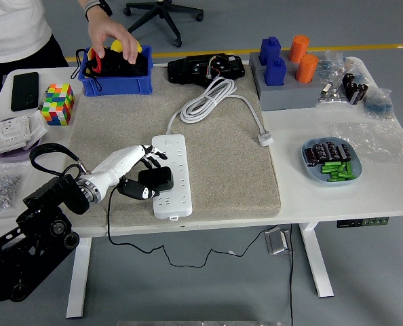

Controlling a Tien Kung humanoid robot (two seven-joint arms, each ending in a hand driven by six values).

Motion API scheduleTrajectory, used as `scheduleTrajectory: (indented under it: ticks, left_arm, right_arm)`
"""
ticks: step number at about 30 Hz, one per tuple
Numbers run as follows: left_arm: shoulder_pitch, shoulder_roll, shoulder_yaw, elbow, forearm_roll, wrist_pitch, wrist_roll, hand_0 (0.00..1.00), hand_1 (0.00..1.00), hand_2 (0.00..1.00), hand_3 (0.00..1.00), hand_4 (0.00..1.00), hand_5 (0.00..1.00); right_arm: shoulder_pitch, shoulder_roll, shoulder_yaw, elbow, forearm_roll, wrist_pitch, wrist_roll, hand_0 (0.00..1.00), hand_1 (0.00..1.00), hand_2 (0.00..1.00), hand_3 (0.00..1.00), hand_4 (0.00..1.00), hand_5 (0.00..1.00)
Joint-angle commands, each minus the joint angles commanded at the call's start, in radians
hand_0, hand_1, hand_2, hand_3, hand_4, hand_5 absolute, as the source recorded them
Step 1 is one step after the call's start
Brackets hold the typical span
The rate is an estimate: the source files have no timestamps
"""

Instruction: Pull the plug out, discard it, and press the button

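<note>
The left hand (pixel 137 163) has its fingers around the black plug (pixel 155 179) on the power strip (pixel 171 175), and a crooked pull could drag the strip along or let the plug slip

I count, around the one power strip (pixel 169 174): one black plug (pixel 155 178), two blue blocks (pixel 273 61), two orange cylinders (pixel 302 58), one colour cube (pixel 58 103), one blue bin (pixel 114 83).
</note>
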Motion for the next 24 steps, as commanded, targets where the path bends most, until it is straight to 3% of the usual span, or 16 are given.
scheduleTrajectory:
  ticks: [2, 3, 8, 9, 14, 15, 24]
  left_arm:
    - [-0.003, -0.001, 0.006, 0.003, -0.004, 0.003, -0.001, 0.692, 0.553, 0.549, 0.653, 0.908, 0.002]
    - [-0.004, -0.002, 0.009, 0.005, -0.004, 0.004, -0.001, 0.654, 0.528, 0.526, 0.602, 0.899, 0.002]
    - [-0.014, -0.009, 0.029, 0.019, -0.002, 0.010, 0.004, 0.654, 0.528, 0.526, 0.602, 0.899, 0.002]
    - [-0.016, -0.011, 0.031, 0.023, -0.001, 0.014, 0.005, 0.483, 0.438, 0.469, 0.557, 0.840, 0.002]
    - [-0.022, -0.015, 0.036, 0.040, 0.001, 0.032, 0.002, 0.483, 0.438, 0.469, 0.557, 0.840, 0.002]
    - [-0.023, -0.015, 0.037, 0.042, 0.000, 0.034, 0.000, 0.481, 0.373, 0.410, 0.536, 0.711, 0.002]
    - [-0.022, -0.012, 0.035, 0.034, -0.004, 0.038, -0.016, 0.484, 0.362, 0.402, 0.528, 0.711, 0.002]
  right_arm:
    - [0.000, 0.000, 0.001, 0.000, 0.000, 0.000, 0.000, 0.748, 0.701, 0.710, 0.723, 0.776, 0.634]
    - [-0.001, 0.000, 0.002, -0.001, -0.001, 0.000, 0.000, 0.748, 0.701, 0.710, 0.724, 0.776, 0.634]
    - [-0.002, 0.002, 0.005, -0.001, -0.001, 0.000, 0.000, 0.748, 0.701, 0.710, 0.724, 0.776, 0.634]
    - [-0.002, 0.003, 0.005, 0.000, -0.001, 0.000, 0.000, 0.748, 0.701, 0.710, 0.723, 0.776, 0.634]
    - [-0.001, 0.003, 0.007, 0.000, -0.002, 0.000, 0.000, 0.748, 0.701, 0.710, 0.723, 0.776, 0.634]
    - [-0.002, 0.003, 0.007, 0.000, -0.002, 0.000, 0.000, 0.749, 0.701, 0.710, 0.723, 0.775, 0.633]
    - [-0.004, 0.005, 0.009, 0.000, -0.002, 0.000, 0.000, 0.749, 0.701, 0.710, 0.724, 0.775, 0.633]
